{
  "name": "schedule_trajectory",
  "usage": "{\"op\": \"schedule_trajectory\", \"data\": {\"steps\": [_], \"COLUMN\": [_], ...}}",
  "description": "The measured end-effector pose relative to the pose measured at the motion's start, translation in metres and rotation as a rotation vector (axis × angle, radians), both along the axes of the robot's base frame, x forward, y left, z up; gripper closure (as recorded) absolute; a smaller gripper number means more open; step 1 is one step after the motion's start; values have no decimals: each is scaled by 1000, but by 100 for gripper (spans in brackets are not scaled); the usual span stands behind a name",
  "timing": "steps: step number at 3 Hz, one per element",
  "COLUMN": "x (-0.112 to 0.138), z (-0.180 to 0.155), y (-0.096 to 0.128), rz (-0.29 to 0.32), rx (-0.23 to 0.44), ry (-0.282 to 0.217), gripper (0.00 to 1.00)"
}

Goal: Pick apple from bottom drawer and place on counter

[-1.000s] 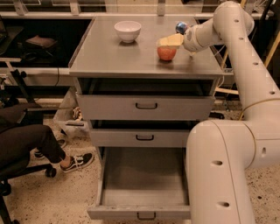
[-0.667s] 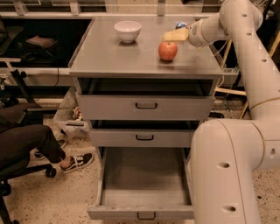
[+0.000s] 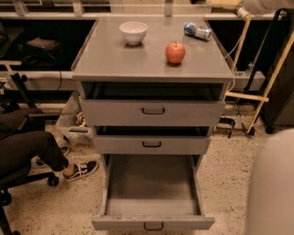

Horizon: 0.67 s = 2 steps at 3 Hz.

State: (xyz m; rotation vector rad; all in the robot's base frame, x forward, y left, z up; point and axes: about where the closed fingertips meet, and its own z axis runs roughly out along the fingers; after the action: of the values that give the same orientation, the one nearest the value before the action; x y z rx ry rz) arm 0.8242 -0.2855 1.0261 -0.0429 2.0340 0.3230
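Apple point(image 3: 175, 52) sitting upright on bench point(image 3: 115, 64), right of centre, nothing touching it. White bowl point(image 3: 133, 32) resting toward back left of bench. Can point(image 3: 197, 31) lying on its side at back right, behind apple. Gripper point(image 3: 224, 3) hanging at top edge of view, above bench's back right corner, well apart from apple, mostly cut off; cannot tell whether open or closed. Bottom drawer point(image 3: 151, 183) standing pulled far out, grey floor showing. Top drawer point(image 3: 153, 111) and middle drawer point(image 3: 151, 144) sitting slightly ajar. Seated person's leg point(image 3: 32, 147) showing at left.
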Motion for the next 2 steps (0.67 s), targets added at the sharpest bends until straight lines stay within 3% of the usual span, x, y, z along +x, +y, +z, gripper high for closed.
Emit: {"op": "schedule_trajectory", "data": {"steps": [1, 2], "x": [-73, -168], "z": [66, 127], "y": [-68, -106], "rz": [-131, -224], "rx": [-16, -23], "ry": [-100, -198], "gripper": [0, 0]}}
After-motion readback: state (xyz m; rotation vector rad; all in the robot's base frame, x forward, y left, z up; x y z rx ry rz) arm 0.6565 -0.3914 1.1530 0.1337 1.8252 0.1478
